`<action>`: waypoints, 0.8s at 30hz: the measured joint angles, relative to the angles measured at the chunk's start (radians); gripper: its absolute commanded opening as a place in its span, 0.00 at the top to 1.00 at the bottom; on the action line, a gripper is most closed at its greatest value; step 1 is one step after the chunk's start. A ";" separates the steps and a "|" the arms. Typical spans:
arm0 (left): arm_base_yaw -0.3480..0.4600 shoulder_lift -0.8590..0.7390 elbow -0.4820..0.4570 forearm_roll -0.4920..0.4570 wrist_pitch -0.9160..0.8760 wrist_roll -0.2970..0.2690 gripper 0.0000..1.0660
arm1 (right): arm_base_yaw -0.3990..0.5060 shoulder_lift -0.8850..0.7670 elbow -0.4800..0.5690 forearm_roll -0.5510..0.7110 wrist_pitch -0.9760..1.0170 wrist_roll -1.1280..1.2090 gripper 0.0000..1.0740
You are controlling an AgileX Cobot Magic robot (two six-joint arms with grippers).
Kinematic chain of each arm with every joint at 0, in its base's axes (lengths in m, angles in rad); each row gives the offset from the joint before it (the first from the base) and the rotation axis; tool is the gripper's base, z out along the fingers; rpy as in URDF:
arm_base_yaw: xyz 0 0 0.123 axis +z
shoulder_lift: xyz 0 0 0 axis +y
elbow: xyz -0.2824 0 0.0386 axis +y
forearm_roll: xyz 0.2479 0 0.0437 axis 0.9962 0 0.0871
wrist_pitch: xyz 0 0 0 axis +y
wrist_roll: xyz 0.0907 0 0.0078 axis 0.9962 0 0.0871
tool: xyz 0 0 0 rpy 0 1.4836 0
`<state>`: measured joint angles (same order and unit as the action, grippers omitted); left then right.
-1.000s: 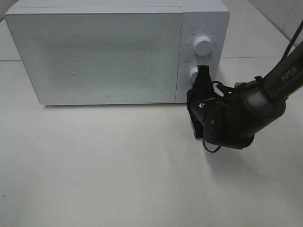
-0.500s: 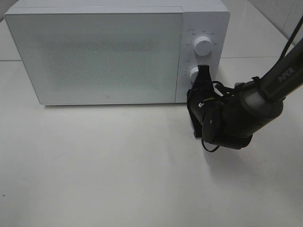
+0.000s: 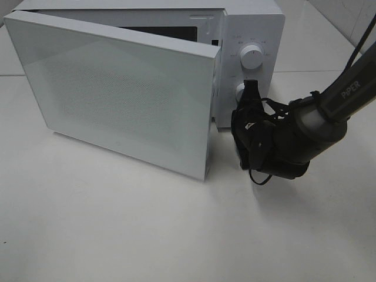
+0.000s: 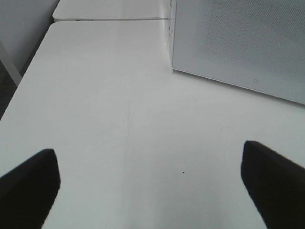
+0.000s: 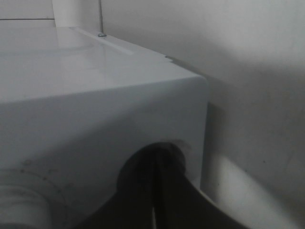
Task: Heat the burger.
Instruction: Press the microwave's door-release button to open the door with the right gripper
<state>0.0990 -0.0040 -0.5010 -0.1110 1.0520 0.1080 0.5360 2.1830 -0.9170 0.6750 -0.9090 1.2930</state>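
My right tool (image 3: 252, 93) is pinched fully closed, holding nothing, its tip at the microwave's (image 3: 254, 23) control panel (image 3: 258, 76), just beside the lower knob (image 3: 240, 91); the door (image 3: 117, 94) stands ajar, its free edge near that tool; my left tool (image 4: 151, 185) hangs spread wide over the surface (image 4: 119, 119), the door ahead of it; the burger shows in none of my views.
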 measured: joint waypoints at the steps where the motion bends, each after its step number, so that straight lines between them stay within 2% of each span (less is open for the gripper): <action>1: 0.000 0.000 0.000 0.000 0.000 0.000 0.08 | 0.000 0.000 0.000 0.000 0.000 0.000 1.00; 14: 0.000 0.000 0.000 0.000 0.000 0.000 0.08 | 0.004 -0.014 0.011 0.002 0.005 0.001 1.00; 24: 0.000 0.000 0.000 0.000 0.000 0.000 0.08 | 0.013 -0.092 0.102 -0.021 -0.011 0.052 1.00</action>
<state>0.0990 -0.0040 -0.5010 -0.1110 1.0520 0.1080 0.5490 2.0910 -0.8150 0.6540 -0.9200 1.3450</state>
